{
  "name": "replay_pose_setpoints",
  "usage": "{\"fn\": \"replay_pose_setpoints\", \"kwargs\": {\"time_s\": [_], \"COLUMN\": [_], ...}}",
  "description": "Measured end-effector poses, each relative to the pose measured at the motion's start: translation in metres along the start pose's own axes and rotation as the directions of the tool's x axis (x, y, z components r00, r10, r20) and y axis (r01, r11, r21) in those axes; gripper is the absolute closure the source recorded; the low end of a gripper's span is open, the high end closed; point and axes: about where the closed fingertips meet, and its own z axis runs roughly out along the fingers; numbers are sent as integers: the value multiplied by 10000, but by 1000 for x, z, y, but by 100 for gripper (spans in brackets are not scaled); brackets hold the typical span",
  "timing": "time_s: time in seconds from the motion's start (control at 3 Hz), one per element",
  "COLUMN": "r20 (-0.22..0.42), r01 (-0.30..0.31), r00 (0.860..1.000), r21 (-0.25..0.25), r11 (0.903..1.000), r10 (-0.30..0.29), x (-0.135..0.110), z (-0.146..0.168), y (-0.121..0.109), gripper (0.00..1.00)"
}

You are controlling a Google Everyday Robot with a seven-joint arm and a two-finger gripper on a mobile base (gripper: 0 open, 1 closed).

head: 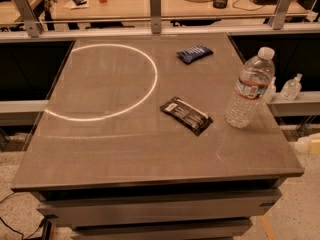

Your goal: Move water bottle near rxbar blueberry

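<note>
Here, on a grey rectangular table (125, 149), the tall clear ribbed plastic water bottle (249, 89) with its white cap and red-and-green label band stands upright near the right edge, with nothing touching it. The rxbar blueberry (194, 54), a small flat dark blue wrapper, lies toward the far side of the table, well apart from the bottle and to its left. My gripper is nowhere in the camera view, so I cannot tell whether it is released or clenched; it holds nothing that can be seen here. A longer black wrapper with a white label (186, 115) lies at a slant just left of the bottle's base, and a bright ring of light (150, 79) sweeps across the table's left half. A small clear pump bottle (291, 87) sits on a ledge beyond the right edge. As I judge it, the task has not begun and the step in hand is the reach for the bottle. Doing that well means coming in level from the open near-right side and taking the ribbed body low, below the label, so the tall, light bottle does not tip. I should then lift it enough to clear the table and carry it back and leftward, keeping it away from the black wrapper. I should set it down upright just beside the blue bar, not on it.
</note>
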Motion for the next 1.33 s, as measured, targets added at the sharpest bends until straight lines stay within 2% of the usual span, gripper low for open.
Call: {"fn": "replay_pose_setpoints", "kwargs": {"time_s": [0.67, 1.33], "r20": [163, 444], "r01": [381, 218], "r00": [9992, 9988], "r21": [-340, -268], "r11": [9987, 9994], "r10": [-376, -206], "x": [-6, 5], "z": [34, 74], "y": [10, 9], "gripper": [0, 0]}}
